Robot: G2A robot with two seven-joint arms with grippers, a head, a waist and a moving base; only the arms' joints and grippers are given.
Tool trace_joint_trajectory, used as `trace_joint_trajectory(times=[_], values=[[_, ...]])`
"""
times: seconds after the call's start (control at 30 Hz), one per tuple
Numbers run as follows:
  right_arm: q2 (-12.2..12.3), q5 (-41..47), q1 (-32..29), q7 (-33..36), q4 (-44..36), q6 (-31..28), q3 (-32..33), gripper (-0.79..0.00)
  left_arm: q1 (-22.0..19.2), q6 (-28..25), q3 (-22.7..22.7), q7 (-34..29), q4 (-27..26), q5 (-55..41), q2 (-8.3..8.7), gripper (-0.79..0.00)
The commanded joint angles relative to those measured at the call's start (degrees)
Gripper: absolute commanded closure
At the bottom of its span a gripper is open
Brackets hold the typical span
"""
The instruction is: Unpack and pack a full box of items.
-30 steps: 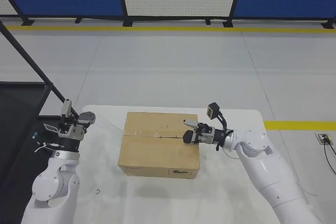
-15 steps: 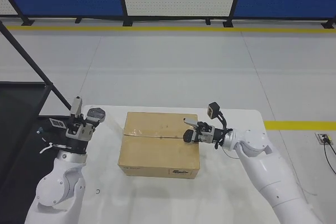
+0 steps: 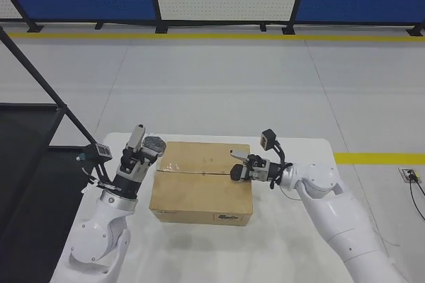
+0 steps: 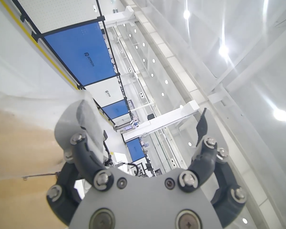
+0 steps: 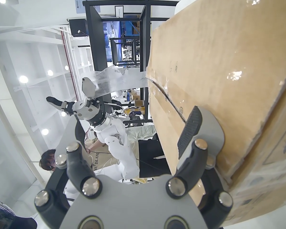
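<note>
A closed cardboard box (image 3: pixel 202 180) sits mid-table, its top seam (image 5: pixel 168 101) partly split. My left gripper (image 3: pixel 143 150) hovers at the box's far left corner, open, fingers pointing up. A strip of clear tape (image 5: pixel 119 82) runs from the seam to one of its fingers (image 4: pixel 85 117); the box top (image 4: pixel 16 153) lies beside that finger. My right gripper (image 3: pixel 239 167) is at the box's right edge, open. One of its pads (image 5: pixel 191 125) lies against the box top (image 5: pixel 217 55), and the other finger is off the cardboard.
The white table (image 3: pixel 290 233) shows bare surface in front of and to the right of the box. A black metal rack (image 3: pixel 28 134) stands just off the table's left side, close behind my left arm.
My left arm has swung from the table's left edge in toward the box, carrying the stuck tape with it. The right arm and the box have stayed put.
</note>
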Motion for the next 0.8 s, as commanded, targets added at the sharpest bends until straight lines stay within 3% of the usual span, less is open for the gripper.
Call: trace_joint_trajectory(times=[0.0,0.77], values=[[0.0,0.0,0.0,0.0,0.0,-0.1,-0.1,-0.785,-0.4,0.2,1.5,0.2,0.2,1.0,-0.18,-0.785],[2.0,-1.1,-3.1,0.5,-3.8,0.8,4.8,-0.785,-7.1,3.7,13.1,0.1,6.0,9.1,-2.26,-0.785]])
